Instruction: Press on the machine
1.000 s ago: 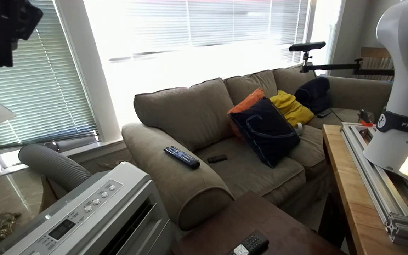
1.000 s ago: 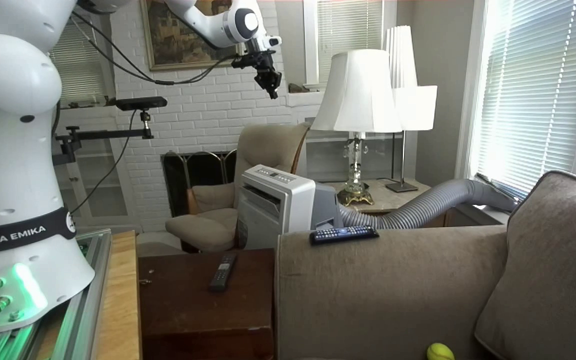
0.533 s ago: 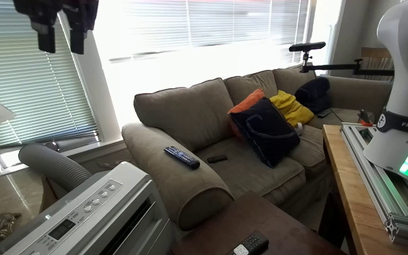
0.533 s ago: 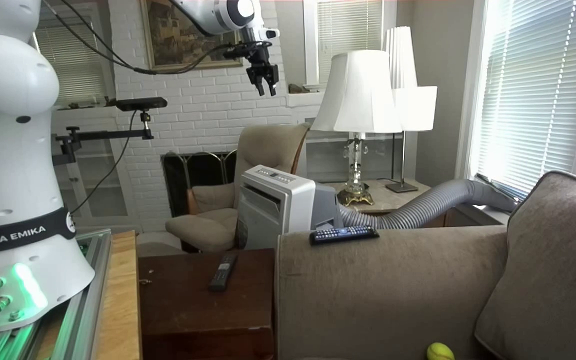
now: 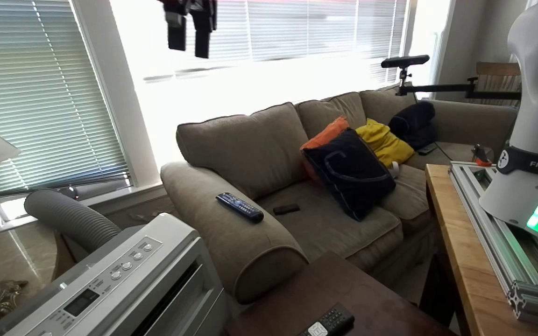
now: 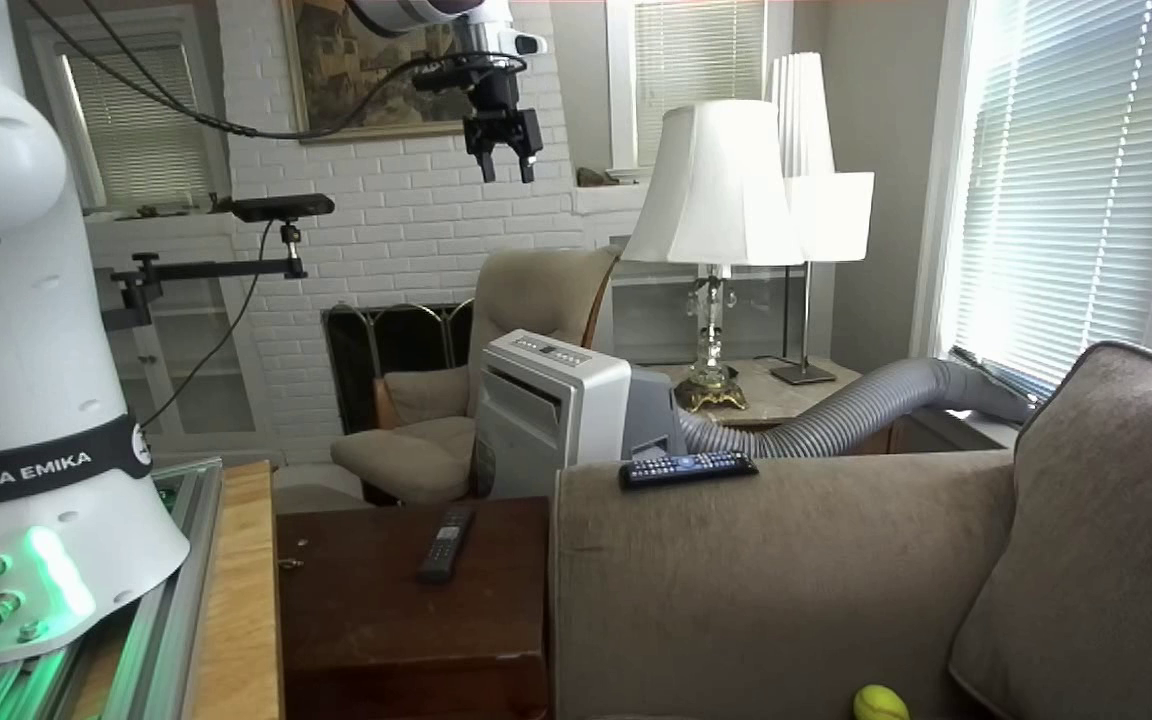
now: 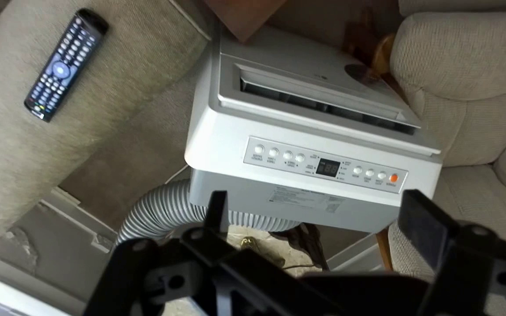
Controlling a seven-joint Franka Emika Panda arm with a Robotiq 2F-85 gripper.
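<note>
Spread wide, the black two-fingered gripper [image 6: 507,178] hangs in free air, well apart from the boxy white-and-grey air conditioner [image 7: 314,136], which stands between a beige cloth sofa [image 6: 786,570] and a tan cushioned armchair [image 6: 536,288], a narrow gap sofa-side. From its back curves a ribbed grey hose [image 6: 826,415]; a long black remote [image 6: 688,469] lies on the sofa's arm. The gripper now sits nearer the white robot base [image 6: 116,535] than a moment ago.

Machine [image 7: 316,136] stands beside sofa [image 5: 315,238] (remote [image 5: 240,207] on armrest [image 5: 231,247]).
</note>
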